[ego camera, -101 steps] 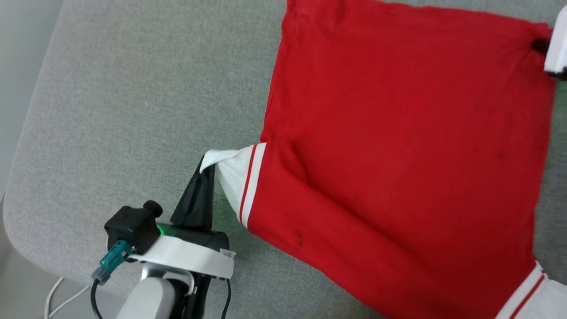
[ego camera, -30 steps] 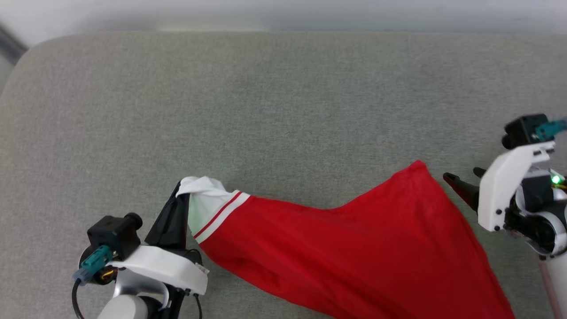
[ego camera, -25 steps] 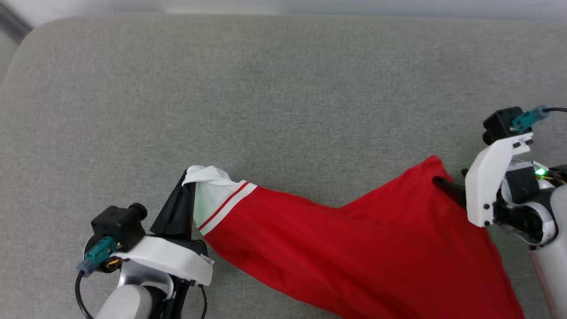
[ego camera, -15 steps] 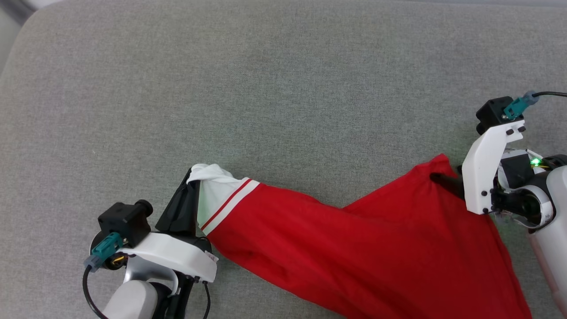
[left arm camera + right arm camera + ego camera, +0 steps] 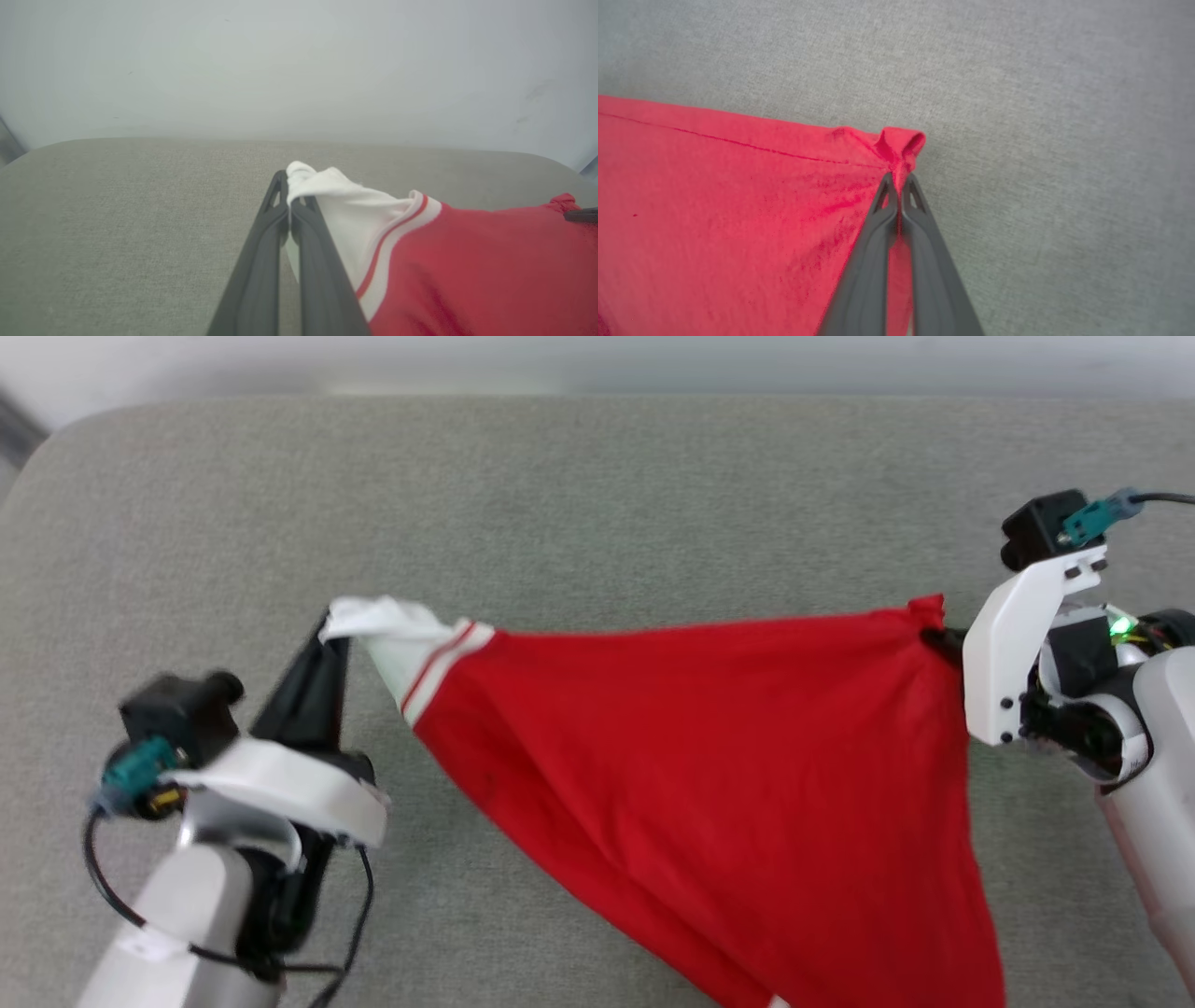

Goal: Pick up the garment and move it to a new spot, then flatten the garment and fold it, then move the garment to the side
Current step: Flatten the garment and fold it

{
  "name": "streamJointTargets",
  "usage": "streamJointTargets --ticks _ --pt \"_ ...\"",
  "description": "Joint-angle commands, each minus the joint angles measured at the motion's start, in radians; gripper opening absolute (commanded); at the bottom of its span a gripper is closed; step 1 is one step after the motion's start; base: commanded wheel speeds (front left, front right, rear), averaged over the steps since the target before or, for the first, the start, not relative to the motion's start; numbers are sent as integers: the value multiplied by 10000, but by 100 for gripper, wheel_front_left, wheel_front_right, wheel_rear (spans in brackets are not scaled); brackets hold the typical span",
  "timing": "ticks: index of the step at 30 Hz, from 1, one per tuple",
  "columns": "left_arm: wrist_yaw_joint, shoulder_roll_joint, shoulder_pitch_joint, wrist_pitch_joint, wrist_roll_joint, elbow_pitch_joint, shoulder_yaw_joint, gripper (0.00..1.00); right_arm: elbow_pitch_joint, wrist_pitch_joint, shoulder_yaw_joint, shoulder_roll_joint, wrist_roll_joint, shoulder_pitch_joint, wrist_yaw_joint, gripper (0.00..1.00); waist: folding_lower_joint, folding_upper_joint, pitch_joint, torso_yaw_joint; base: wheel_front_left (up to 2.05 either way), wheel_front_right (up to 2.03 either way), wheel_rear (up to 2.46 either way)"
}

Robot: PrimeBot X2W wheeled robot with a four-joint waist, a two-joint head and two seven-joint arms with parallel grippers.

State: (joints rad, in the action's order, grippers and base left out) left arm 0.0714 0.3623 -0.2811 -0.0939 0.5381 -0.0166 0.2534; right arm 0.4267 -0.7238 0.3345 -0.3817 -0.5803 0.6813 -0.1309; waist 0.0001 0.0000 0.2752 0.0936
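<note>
1. A red garment [image 5: 709,775] hangs stretched between two robot grippers above a grey surface [image 5: 597,495]. Its top edge runs taut and almost level from one gripper to the other. The rest drapes down in a broad triangle that runs off the bottom of the head view. Whether the low part touches the surface cannot be told.
2. The left gripper [image 5: 329,621] is pinched fully closed on the tip of the white sleeve [image 5: 397,639], just past the red-and-white striped trim [image 5: 439,663]. Its wrist view shows white cloth bunched between the two dark fingers.
3. The right gripper [image 5: 936,637] is also clamped tight. Its fingers squeeze a small puckered red corner [image 5: 901,140] beside a stitched hem.
4. The two grippers hold points far apart and keep the cloth tense between them. This probably opens the garment out so it can be carried and laid flat. It reads as the pick-up-and-move step, with flattening and folding not yet done.
5. A plain red side faces the head camera, and no print can be seen.
6. The surface is a grey woven pad with a fine, even texture and rounded corners, like an upholstered tabletop or cushion.
7. Behind the pad stands a pale wall [image 5: 299,70], plain and softly blurred. A darker strip shows at each far edge of the left wrist view.
</note>
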Motion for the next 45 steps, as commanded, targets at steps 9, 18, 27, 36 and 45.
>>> streamJointTargets --ticks 9,18,27,36,45 --pt "-476 300 -3544 479 313 -1961 -472 0 1073 1521 -660 480 652 1881 7 0 -1 0 -380 -908 0 0 0" --pt "-709 550 -7947 254 -45 -4376 -672 0 1800 3375 -1522 749 1623 4932 10 0 -1 0 514 -1352 0 0 0" --pt "-869 969 -11218 95 -471 -5597 -659 0 2321 4476 -2193 898 2305 7573 13 0 -1 0 1609 -1538 0 0 0" --pt "-946 1402 -13510 129 -616 -6444 -742 0 2900 5152 -2442 1142 2774 9730 17 0 -1 0 3217 -1607 0 0 0" --pt "-1325 1129 -13403 -159 -286 -7714 -656 0 3867 5684 -2032 1237 2506 9619 17 0 -1 0 4042 -1434 0 0 0"
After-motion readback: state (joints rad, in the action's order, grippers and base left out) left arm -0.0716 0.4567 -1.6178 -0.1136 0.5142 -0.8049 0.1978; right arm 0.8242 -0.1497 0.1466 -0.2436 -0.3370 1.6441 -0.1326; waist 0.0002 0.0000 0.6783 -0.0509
